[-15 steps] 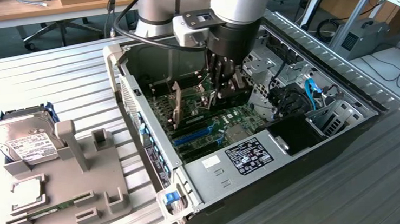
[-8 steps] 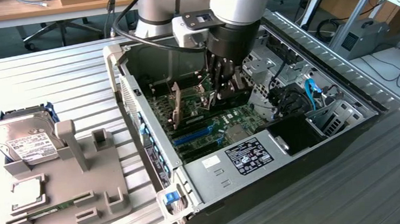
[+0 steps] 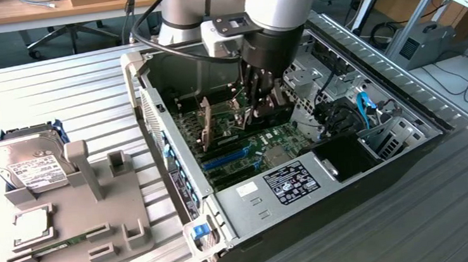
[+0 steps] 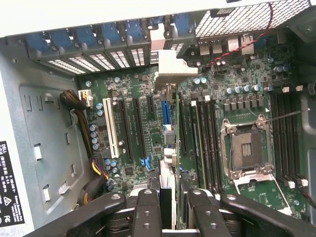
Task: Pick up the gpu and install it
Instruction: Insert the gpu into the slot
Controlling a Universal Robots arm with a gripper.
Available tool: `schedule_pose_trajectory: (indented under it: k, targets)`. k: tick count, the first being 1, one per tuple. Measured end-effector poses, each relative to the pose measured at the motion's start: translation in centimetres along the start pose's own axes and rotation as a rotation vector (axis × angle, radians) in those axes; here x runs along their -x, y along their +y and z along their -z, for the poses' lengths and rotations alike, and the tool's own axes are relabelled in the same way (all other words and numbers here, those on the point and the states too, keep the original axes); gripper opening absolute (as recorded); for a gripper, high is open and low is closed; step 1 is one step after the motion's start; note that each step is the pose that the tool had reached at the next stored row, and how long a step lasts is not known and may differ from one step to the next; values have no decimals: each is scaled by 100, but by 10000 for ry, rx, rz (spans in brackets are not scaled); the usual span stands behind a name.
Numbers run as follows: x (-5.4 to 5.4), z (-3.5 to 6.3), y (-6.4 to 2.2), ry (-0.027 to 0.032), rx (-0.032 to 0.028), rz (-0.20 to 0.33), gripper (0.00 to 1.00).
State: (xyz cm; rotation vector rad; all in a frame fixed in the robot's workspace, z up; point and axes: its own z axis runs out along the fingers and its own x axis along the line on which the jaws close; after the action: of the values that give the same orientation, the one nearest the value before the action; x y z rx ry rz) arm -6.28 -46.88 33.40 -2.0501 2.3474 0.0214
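My gripper (image 3: pixel 257 107) reaches down into the open computer case (image 3: pixel 159 131) and is shut on the gpu (image 3: pixel 239 114), which hangs upright over the motherboard (image 3: pixel 244 149). In the wrist view the gpu (image 4: pixel 169 190) runs edge-on between my two black fingers (image 4: pixel 146 212). Its silver end bracket (image 4: pixel 170 69) stands clear of the case's rear slot openings. The card stands above the expansion slots, close to the blue slot (image 4: pixel 165 111). I cannot tell whether its edge touches a slot.
A silver hard drive (image 3: pixel 29 163) rests on a grey fixture (image 3: pixel 80 214) at the exterior view's left. Inside the case are a labelled power supply (image 3: pixel 294 183), blue cables (image 3: pixel 363 107), a CPU socket (image 4: pixel 247 143), memory slots (image 4: pixel 284 133) and a cable bundle (image 4: pixel 79 106).
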Motion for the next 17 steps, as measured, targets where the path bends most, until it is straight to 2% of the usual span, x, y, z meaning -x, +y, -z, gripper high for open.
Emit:
schedule_pose_trajectory:
  k: [17]
  targets:
    - [-23,-26,42,2,0,0,26]
